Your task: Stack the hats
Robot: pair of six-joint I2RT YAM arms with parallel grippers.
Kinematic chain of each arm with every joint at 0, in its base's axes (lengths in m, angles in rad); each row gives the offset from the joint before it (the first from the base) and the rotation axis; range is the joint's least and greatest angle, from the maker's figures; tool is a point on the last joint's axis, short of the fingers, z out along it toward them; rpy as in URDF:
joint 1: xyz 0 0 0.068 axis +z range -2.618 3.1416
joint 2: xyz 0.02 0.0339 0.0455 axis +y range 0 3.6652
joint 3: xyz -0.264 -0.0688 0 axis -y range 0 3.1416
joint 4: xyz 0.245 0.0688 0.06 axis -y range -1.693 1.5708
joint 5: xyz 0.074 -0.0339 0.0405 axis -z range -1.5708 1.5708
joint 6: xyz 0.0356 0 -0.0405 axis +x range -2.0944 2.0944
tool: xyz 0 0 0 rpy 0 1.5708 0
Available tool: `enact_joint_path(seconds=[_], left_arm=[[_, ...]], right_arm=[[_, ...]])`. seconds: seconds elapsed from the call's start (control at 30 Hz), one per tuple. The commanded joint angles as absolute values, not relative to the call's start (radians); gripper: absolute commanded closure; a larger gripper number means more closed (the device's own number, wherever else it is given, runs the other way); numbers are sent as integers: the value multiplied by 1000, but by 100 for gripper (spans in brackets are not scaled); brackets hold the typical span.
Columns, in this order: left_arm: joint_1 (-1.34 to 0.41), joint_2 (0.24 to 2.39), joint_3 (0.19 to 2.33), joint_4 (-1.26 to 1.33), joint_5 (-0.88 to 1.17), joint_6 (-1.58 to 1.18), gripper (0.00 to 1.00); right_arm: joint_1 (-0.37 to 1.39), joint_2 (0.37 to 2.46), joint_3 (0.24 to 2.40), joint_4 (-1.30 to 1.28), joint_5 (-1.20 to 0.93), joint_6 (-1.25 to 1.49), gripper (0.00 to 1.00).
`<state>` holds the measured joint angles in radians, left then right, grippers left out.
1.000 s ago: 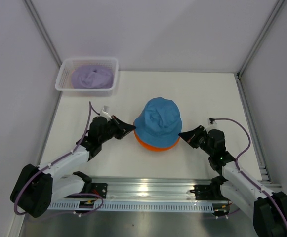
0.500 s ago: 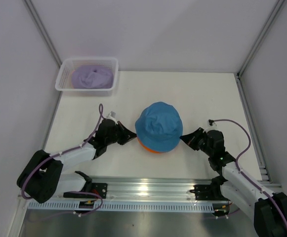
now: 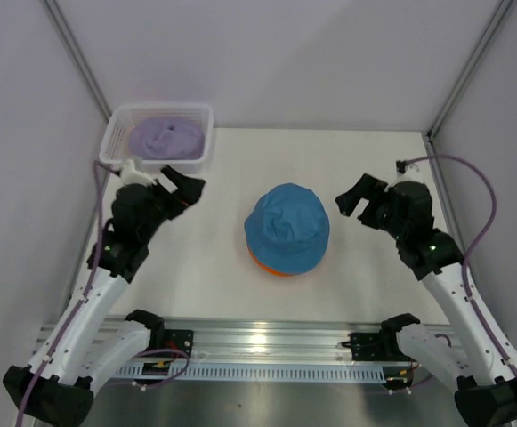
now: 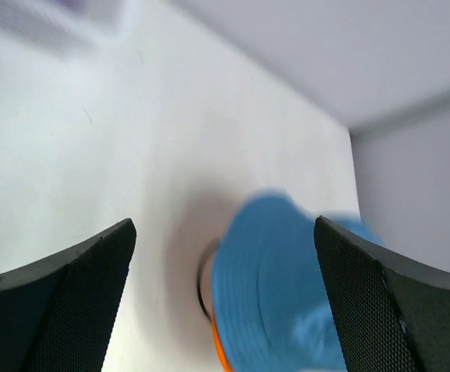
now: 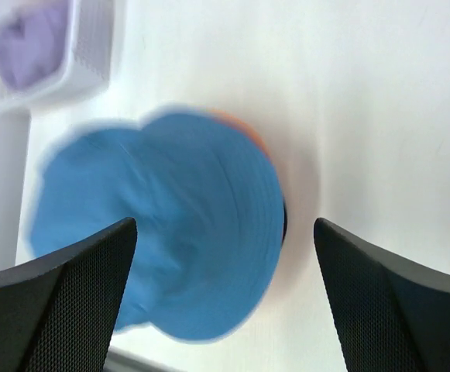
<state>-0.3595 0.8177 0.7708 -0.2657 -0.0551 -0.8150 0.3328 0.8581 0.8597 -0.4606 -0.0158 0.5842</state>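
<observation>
A blue hat lies over an orange hat in the middle of the table, with only an orange rim showing at its near left edge. A lavender hat sits in the white basket at the far left. My left gripper hangs open left of the stack, apart from it. My right gripper hangs open to the right, also apart. The left wrist view shows the blue hat blurred below my open, empty left gripper. The right wrist view shows the blue hat under my open right gripper.
A thin dark line curves along the stack's edge. White walls close in the table on the left, back and right. The metal rail with the arm bases runs along the near edge.
Both grippers were shut at the blue hat's brim; now both are open and have lifted up and outward. The blue hat has settled lower over the orange one.
</observation>
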Motion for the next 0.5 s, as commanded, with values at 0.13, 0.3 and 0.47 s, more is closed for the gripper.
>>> enact_joint_path(seconds=[0.13,0.3,0.47], left_arm=[[-54,1181,1358,-465,-64,-539,1],[-15,1608,1801,-580,-123,-418,2],[-18,1932,2183,-713,-126,-359,9]], right_arm=[[74,1035,1201,-730,-35,431,0],[48,1052,1143,-524,-35,437,0],[48,1078,1100,-400,-6,428,0]])
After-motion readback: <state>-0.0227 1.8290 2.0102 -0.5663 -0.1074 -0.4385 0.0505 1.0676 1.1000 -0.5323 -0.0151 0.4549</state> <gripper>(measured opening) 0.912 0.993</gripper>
